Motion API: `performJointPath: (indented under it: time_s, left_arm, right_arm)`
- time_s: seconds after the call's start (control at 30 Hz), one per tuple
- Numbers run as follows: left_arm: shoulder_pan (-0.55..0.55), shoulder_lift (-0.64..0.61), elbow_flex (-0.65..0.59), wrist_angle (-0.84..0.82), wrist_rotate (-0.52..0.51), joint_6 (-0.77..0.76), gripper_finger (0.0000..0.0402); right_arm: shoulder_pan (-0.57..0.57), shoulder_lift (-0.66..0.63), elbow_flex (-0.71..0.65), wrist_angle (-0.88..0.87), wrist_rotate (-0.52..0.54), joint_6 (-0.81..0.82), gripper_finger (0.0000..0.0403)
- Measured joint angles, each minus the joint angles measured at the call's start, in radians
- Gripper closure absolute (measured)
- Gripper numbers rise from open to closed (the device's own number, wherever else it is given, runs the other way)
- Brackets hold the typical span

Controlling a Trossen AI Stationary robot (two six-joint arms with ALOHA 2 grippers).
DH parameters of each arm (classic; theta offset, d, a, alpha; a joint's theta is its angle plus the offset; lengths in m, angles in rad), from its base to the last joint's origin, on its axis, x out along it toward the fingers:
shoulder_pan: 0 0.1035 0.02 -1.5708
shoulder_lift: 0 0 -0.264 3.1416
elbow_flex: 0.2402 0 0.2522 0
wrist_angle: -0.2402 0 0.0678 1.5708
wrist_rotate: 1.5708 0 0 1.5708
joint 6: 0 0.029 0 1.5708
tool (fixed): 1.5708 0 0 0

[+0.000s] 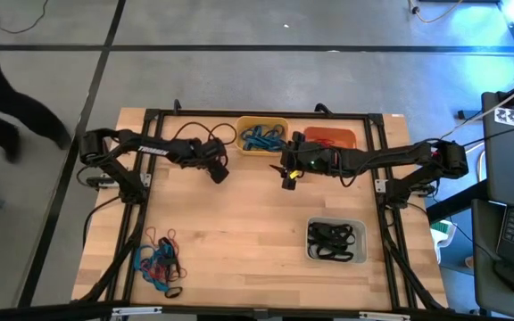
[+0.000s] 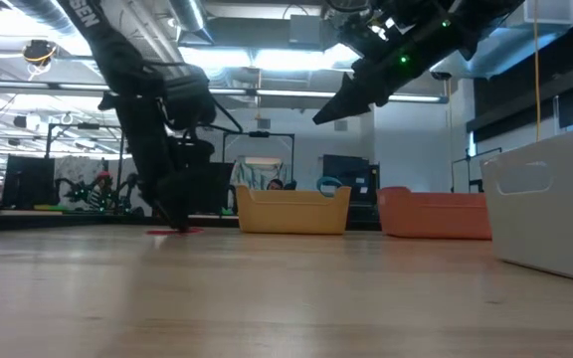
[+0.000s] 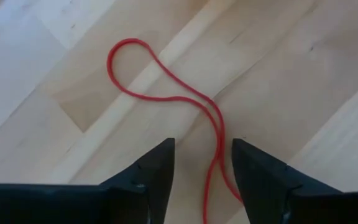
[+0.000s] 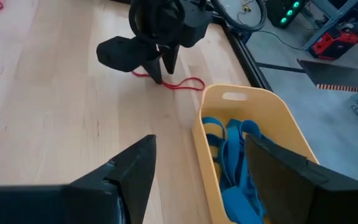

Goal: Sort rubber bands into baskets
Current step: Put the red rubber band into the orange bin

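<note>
text: white lettering on left arm [image 1: 153, 151] link | legibility: reads "TROSSEN" | other labels, numbers, signs: none legible in any view

table: pale wooden slatted tabletop [image 1: 239, 232], sitting inside a black frame
left arm: reaching in, left gripper [image 1: 219, 173] hanging just left of the yellow rectangular plastic basket [image 1: 261, 121]
yellow basket: holding blue rubber bands [image 1: 262, 138]
right arm: stretching across, right gripper [image 1: 287, 176] sitting beside the orange plastic basket [image 1: 335, 136]
grey translucent tub [image 1: 335, 259]: holding black bands [image 1: 333, 241]
loose pile: blue, red, black bands [image 1: 159, 261] lying near the front-left corner
</note>
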Motion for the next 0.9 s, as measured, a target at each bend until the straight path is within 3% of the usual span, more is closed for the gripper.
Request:
performJointPath:
  time_s: [0.17,0.4,0.9]
  left_arm:
    - [0.001,-0.003,-0.022,0.035,0.032,0.009,0.0289]
    - [0.001,-0.003,-0.022,0.042,0.062,0.051,0.039]
    - [-0.114,-0.09,0.012,0.004,0.083,0.063,0.0399]
  right_arm:
    - [0.0,0.0,0.0,0.0,0.0,0.0,0.0159]
    - [0.0,0.0,0.0,-0.002,-0.001,0.0,0.0159]
    - [0.003,0.0,0.0,-0.029,-0.015,0.004,0.0159]
